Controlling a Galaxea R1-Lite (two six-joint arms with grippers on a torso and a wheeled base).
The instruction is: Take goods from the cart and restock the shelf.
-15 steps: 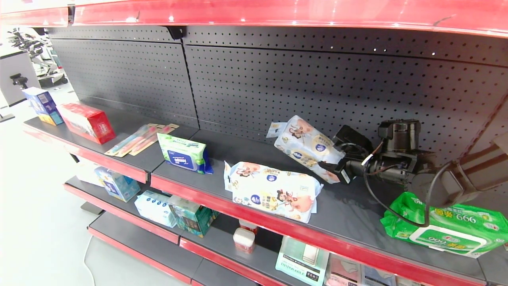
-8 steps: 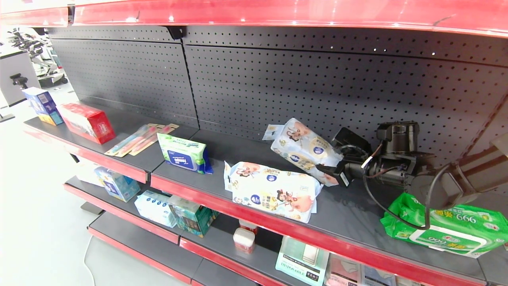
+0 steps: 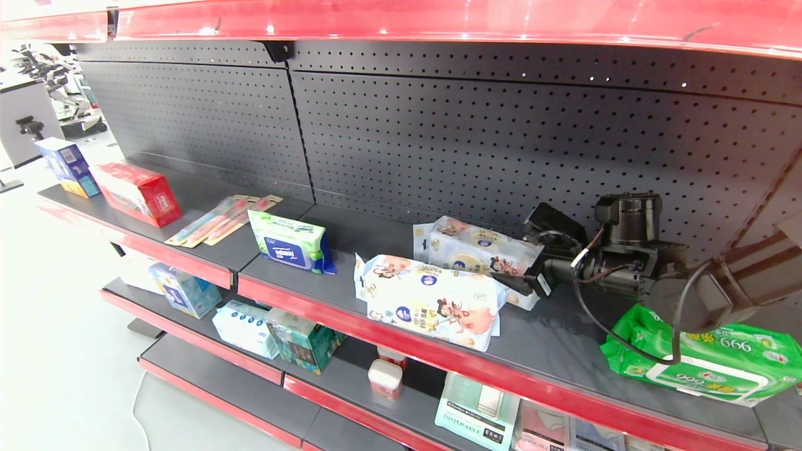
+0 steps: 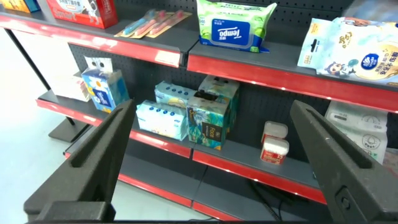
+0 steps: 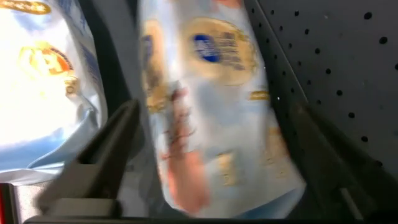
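- The wipes pack (image 3: 473, 247) is judged soft, light and squashy, with slick film, so it's best pinched gently across its narrow width near one end.
- Its right end is let go by the right pincer (image 3: 531, 275), with the fingers opened on both sides.
- It's laid flat on the shelf (image 3: 551, 329), just behind a matching pack (image 3: 432, 297).
- The long axis is run along the shelf, tab end pointed left.
- The left pincer (image 4: 211, 106) is spread wide, with nothing held.
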